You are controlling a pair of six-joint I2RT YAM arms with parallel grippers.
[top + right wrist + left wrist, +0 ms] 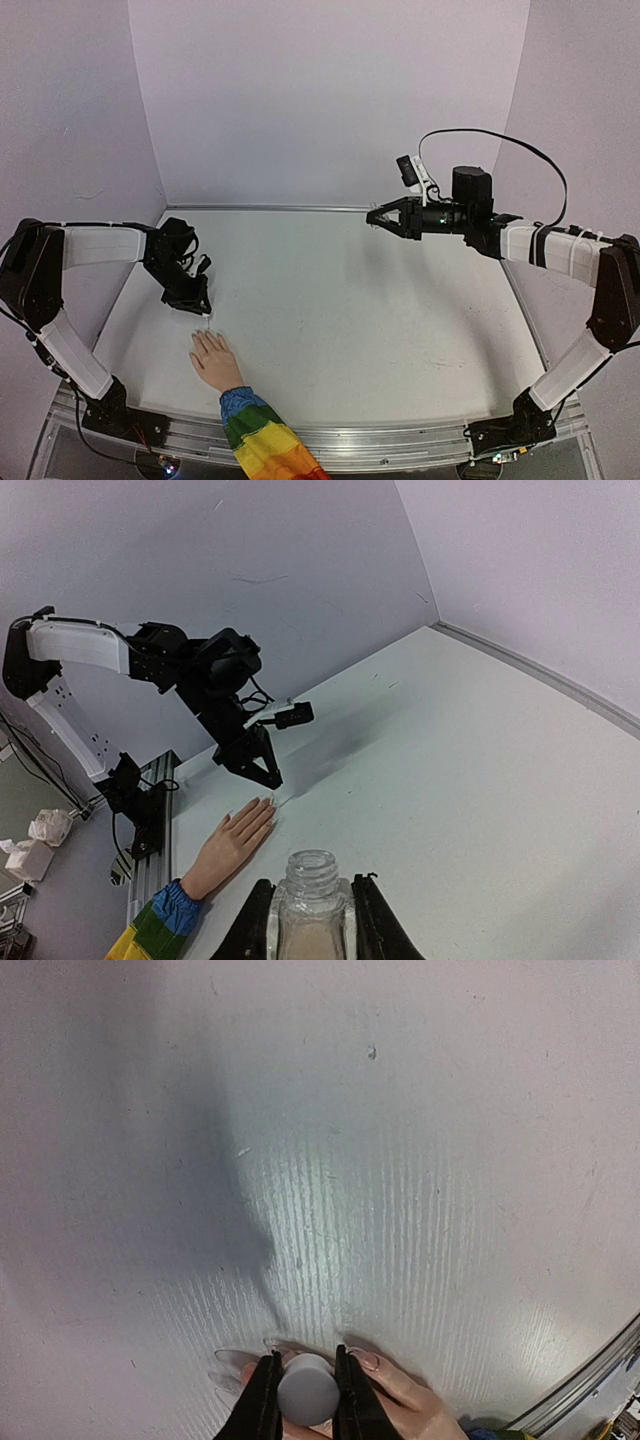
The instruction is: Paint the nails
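Mannequin hand [213, 360] lies palm down on the desk [380, 330], rainbow sleeve [262, 440] trailing off its wrist toward the near edge. The nails [366, 1360] are at the fingertips, the end of the hand pointing away from the sleeve. They are tiny, pale and glossy, so hard to tell from the skin.

Left end effector [307, 1365] is clenched on a round pale cap [308, 1392], right over the fingertips of the hand and pointing down. The brush under the cap is hidden, so contact with a nail cannot be told.

Right end effector [312, 882] is clenched on a small clear bottle [312, 920] with its neck open. It is held up in the air well apart from the hand, on the far side from the sleeve.

Handling, as a judgement:
- The nails look rigid and smooth, so a wet brush will slide; use light strokes only.
- The hand looks light and nothing visibly fixes it, so downward or sideways push could shift it.
- Don't grasp the nails at all. If steadying is needed, hold at the wrist or sleeve.
- The cap is small and round and could twist in the grip
- The bottle looks like glass; keep it upright, as its neck is open
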